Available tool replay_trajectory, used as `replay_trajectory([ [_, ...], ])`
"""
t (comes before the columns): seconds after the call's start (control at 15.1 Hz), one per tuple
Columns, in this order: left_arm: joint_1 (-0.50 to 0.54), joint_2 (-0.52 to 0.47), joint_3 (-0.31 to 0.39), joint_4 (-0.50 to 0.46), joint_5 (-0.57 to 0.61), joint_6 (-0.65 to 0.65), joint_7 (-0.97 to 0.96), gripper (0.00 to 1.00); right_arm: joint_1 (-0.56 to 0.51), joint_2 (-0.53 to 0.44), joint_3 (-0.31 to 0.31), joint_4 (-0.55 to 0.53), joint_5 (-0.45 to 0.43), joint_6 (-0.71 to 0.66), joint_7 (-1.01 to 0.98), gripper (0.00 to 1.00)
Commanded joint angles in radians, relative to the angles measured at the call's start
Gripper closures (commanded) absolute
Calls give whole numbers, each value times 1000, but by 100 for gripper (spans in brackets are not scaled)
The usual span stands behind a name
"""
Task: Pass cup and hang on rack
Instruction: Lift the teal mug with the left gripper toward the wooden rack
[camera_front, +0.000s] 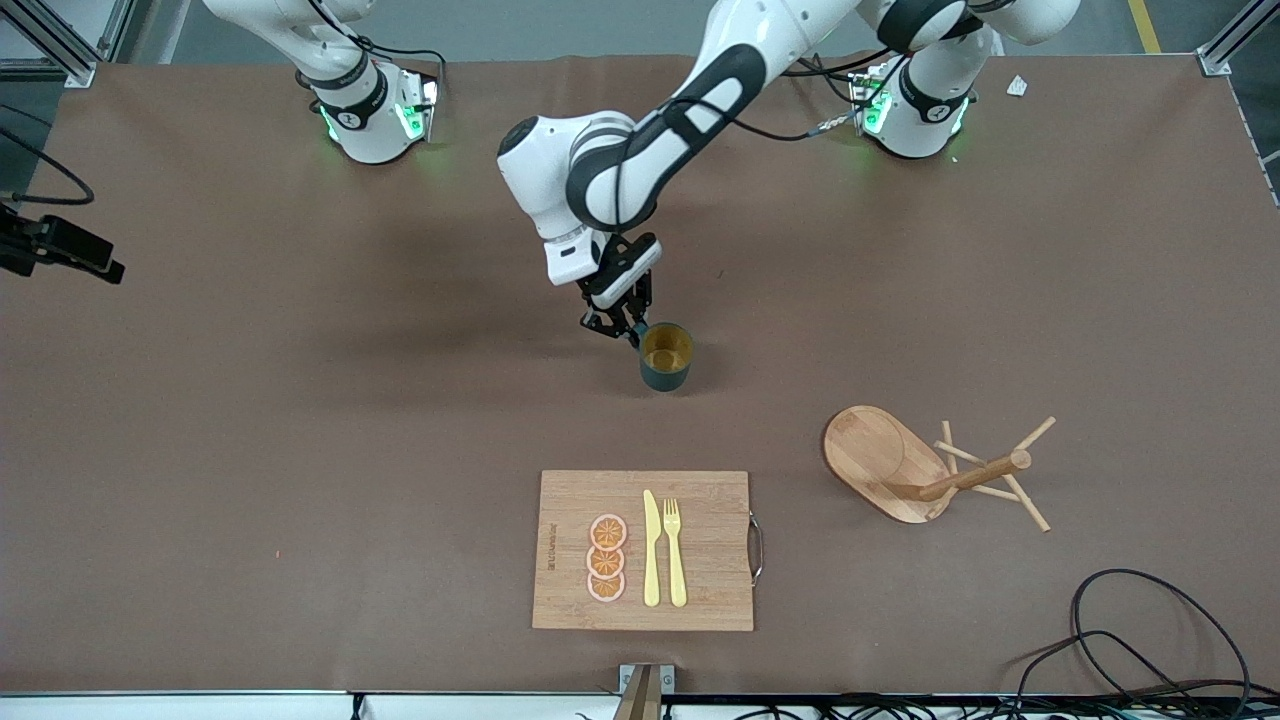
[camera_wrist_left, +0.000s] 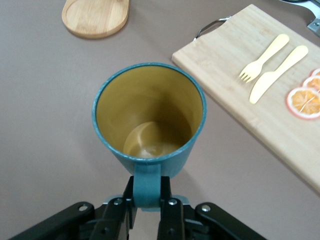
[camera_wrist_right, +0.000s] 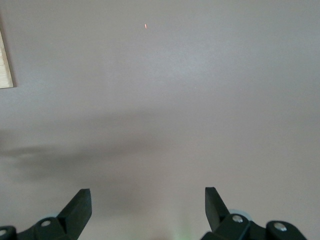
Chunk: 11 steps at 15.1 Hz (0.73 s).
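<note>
The left gripper (camera_wrist_left: 148, 212) is clamped on the small loop handle of the dark teal ribbed cup (camera_wrist_left: 149, 117) with the mustard-yellow interior, fingers (camera_wrist_left: 172, 216) pinching the handle from both sides. The cup is held above the brown counter (camera_front: 300, 400) near its middle, mouth open upward, empty as far as the left wrist view shows.

The hold is on a narrow handle only, so my worry is that the cup swings or twists about that pinch while carried, or slips out if the arm moves sharply; a tilted cup would be awkward to hand across. The light wooden mug rack (camera_front: 925, 465) with the oval base stands upright, its post and thin pegs rising above the counter.

Room is generous around the cup. The rectangular bamboo cutting board (camera_front: 700, 545), carrying a pale yellow knife (camera_front: 651, 550), a pale yellow fork (camera_front: 674, 550) and three orange slices (camera_front: 607, 558), lies nearer the front camera than the cup and well apart from it. The rack is also nearer that camera, toward the left arm's end.

The right gripper (camera_wrist_right: 148, 205) waits with fingers spread wide, holding nothing, over bare counter toward the right arm's end, at the edge of the front view.
</note>
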Motion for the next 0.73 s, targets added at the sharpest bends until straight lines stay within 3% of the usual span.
replay_trajectory([
  [0.0, 82, -129, -10, -24, -138, -9, 156, 99, -9, -55, 11, -65, -21, 9, -8, 0],
  [0.27, 209, -257, -10, -24, -371, -7, 419, 100, -6, -93, 14, -77, -18, 9, -5, 0],
  [0.66, 509, -386, -10, -24, -787, -13, 888, 100, -6, -113, 14, -75, -1, -28, -3, 0],
])
